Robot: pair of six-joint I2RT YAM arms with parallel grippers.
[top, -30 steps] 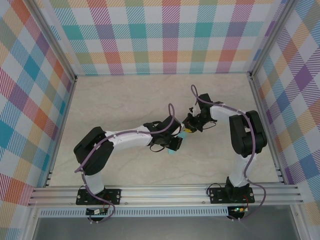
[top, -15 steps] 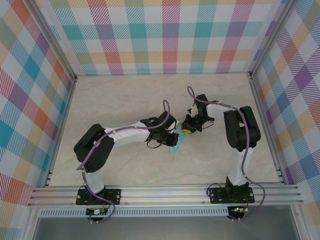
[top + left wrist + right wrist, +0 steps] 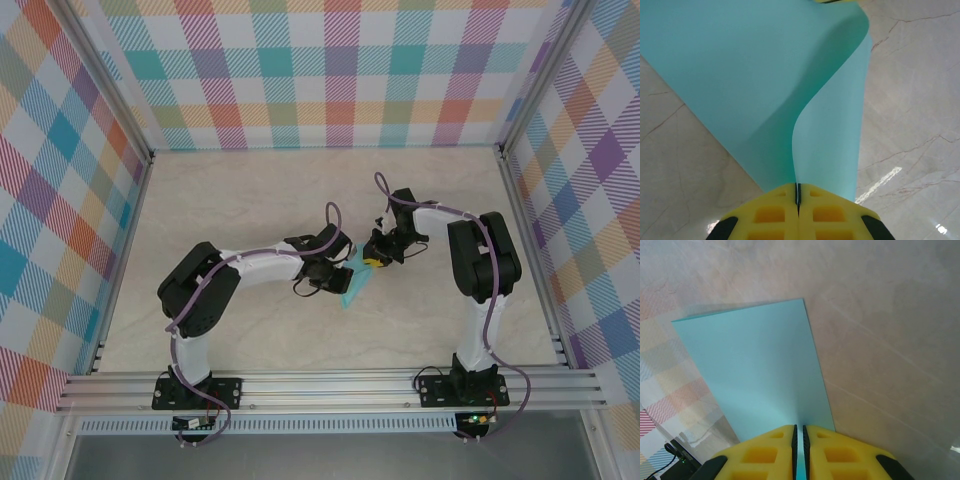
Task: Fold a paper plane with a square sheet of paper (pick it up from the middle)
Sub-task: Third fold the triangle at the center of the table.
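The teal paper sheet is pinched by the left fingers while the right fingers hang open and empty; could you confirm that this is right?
Yes: the right fingers are open and empty; the right wrist view shows them slightly apart over the same teal paper sheet. The left fingers do pinch it.

Matt teal paper (image 3: 740,75), glossy marble-look tabletop (image 3: 920,100)
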